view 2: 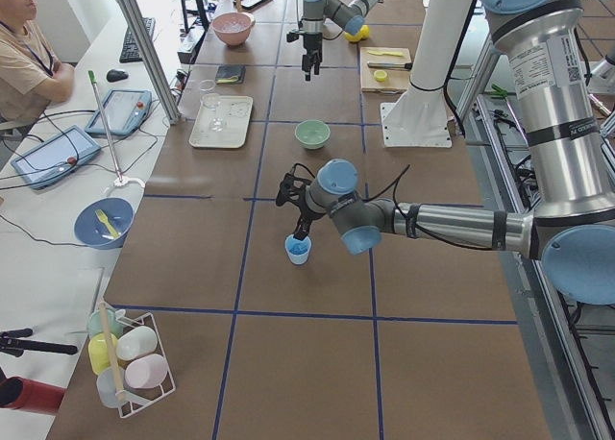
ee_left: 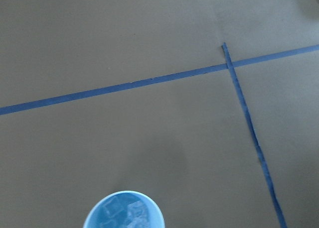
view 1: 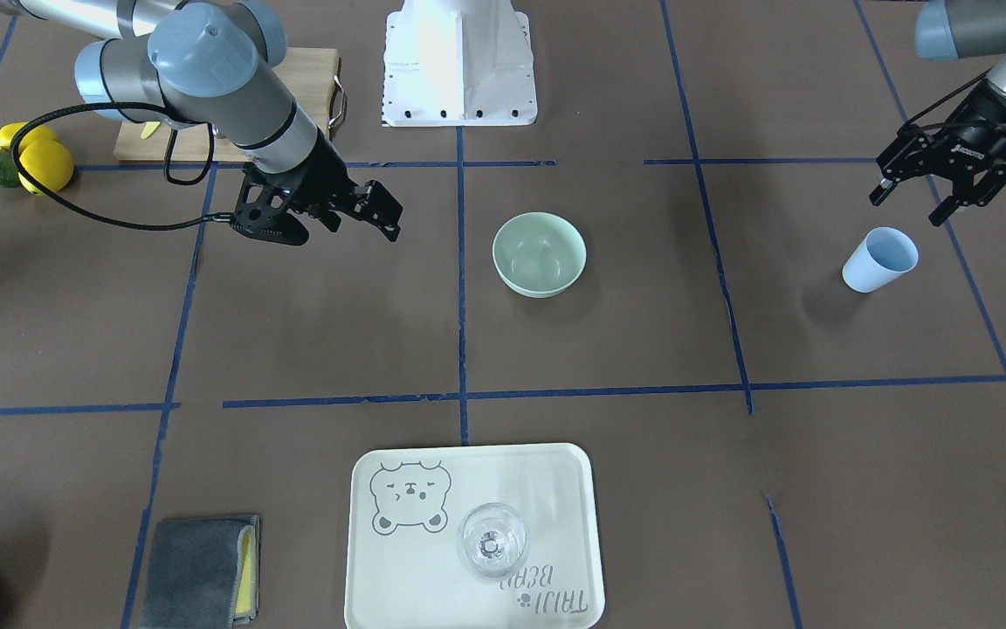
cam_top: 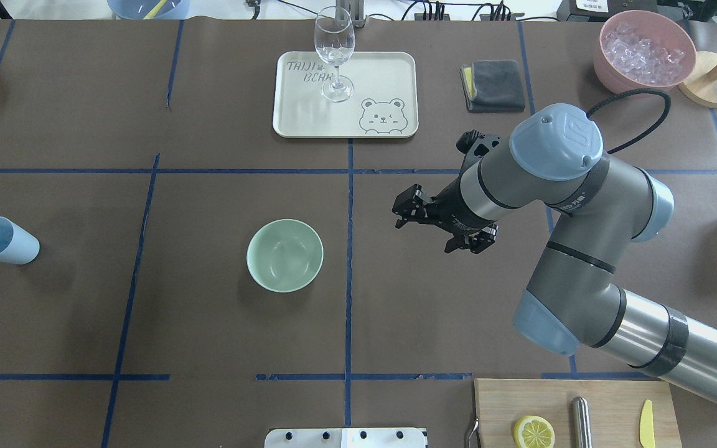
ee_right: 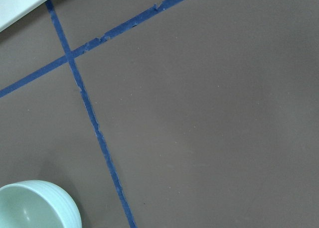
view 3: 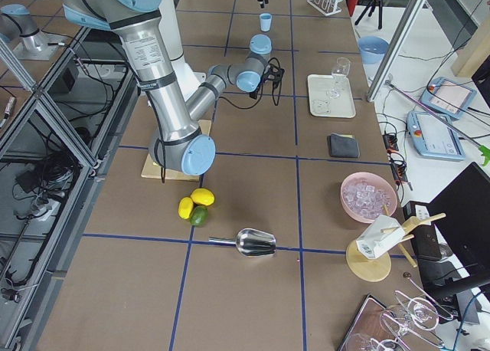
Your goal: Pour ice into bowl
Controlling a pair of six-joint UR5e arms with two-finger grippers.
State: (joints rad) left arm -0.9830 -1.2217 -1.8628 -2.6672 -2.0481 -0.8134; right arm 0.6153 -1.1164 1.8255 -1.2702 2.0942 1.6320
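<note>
- Closest beneath the left wrist camera, a small light blue tapered cup (ee_left: pixel 124 193) is standing on the brown paper-covered desk (ee_left: pixel 149 138). It is holding the ice (ee_left: pixel 115 208), a few clear glassy cubes.
- Left jaws are hanging spread open just above that cup, gripping nothing.
- Right jaws are hovering open and empty too, beside the round pale mint-green bowl (view 1: pixel 539 254). That bowl is sitting near the desk's centre, well apart from the cup.
- Judging by its look, the cup is weighing little and flexing easily, so gripping it gently across the mid-wall, below the rim, is looking safest.
- Loose and probably slippery, the cubes are likely to come tumbling out together, which is calling for a slow tilt over the bowl.
</note>
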